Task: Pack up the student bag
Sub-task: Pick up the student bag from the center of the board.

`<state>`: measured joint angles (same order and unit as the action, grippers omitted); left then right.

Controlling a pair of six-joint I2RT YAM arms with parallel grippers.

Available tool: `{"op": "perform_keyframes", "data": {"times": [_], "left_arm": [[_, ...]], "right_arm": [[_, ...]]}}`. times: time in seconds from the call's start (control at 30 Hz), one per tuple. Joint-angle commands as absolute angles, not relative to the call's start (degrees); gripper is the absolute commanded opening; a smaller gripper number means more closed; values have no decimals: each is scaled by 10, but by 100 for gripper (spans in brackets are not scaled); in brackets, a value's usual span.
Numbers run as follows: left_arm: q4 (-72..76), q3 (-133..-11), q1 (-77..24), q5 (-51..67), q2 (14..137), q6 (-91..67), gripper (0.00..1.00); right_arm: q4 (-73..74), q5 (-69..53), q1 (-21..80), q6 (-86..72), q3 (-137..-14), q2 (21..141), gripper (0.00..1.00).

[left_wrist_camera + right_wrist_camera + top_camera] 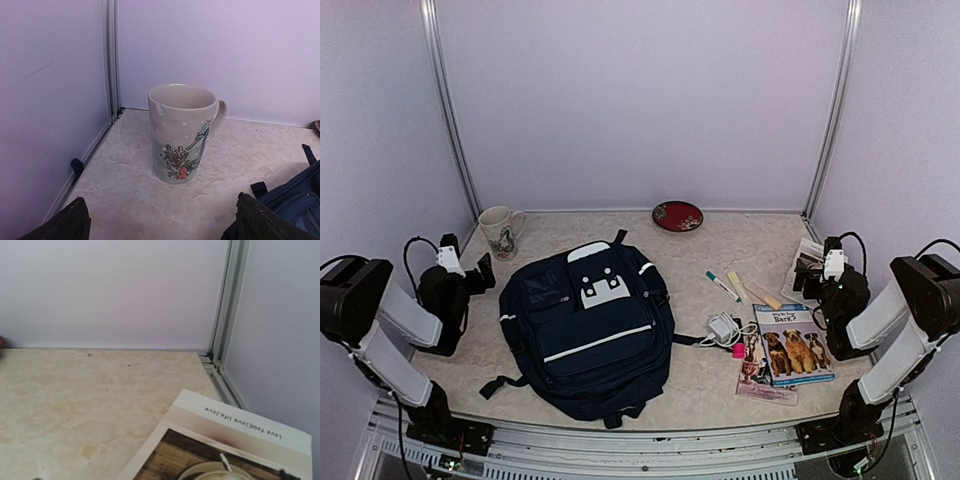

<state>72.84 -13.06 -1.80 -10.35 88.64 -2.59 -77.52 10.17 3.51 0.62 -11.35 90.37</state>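
The left gripper (164, 215) has its jaws wide apart and empty, facing a cream ceramic mug with sea drawings (182, 132). The right gripper (807, 275) is apart too, beside a white-edged printed booklet (225, 440). The large navy-blue fabric backpack (588, 330) lies flat on the beige table (720, 240), between the arms.
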Motion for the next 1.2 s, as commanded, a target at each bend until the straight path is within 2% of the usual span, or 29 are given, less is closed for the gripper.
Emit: {"op": "perform_keyframes", "data": {"times": [0.0, 0.13, 0.27, 0.4, 0.5, 0.57, 0.63, 0.73, 0.8, 0.93, 1.17], "left_arm": [[742, -140, -13, -98, 892, -28, 99], [747, -130, -30, -114, 870, -15, 99], [640, -154, -63, -238, 776, -18, 99], [533, -192, -127, -249, 656, 1, 99], [452, -242, -211, -233, 605, -7, 94], [349, -288, -258, -233, 598, -25, 90], [257, -333, -303, -231, 601, -28, 88], [123, -385, -348, -200, 616, -31, 89], [47, -405, -350, -173, 628, -62, 91], [1, -392, -350, -117, 631, -130, 98], [16, -344, -349, -98, 589, -161, 99]], "right_arm": [[-789, 106, 27, 11, -121, 908, 100], [-784, 102, 24, 9, -124, 908, 100], [-757, 80, 19, 14, -132, 889, 100], [-503, 116, 22, -37, -228, 768, 100], [-369, -12, 31, -97, -312, 737, 95], [-271, -40, 71, -115, -395, 750, 89], [-164, -8, 137, -113, -454, 772, 89], [-71, -5, 232, -136, -501, 811, 92], [-28, -28, 283, -174, -515, 834, 99], [16, -59, 391, -234, -529, 887, 100], [62, -125, 495, -232, -589, 997, 99]]}}
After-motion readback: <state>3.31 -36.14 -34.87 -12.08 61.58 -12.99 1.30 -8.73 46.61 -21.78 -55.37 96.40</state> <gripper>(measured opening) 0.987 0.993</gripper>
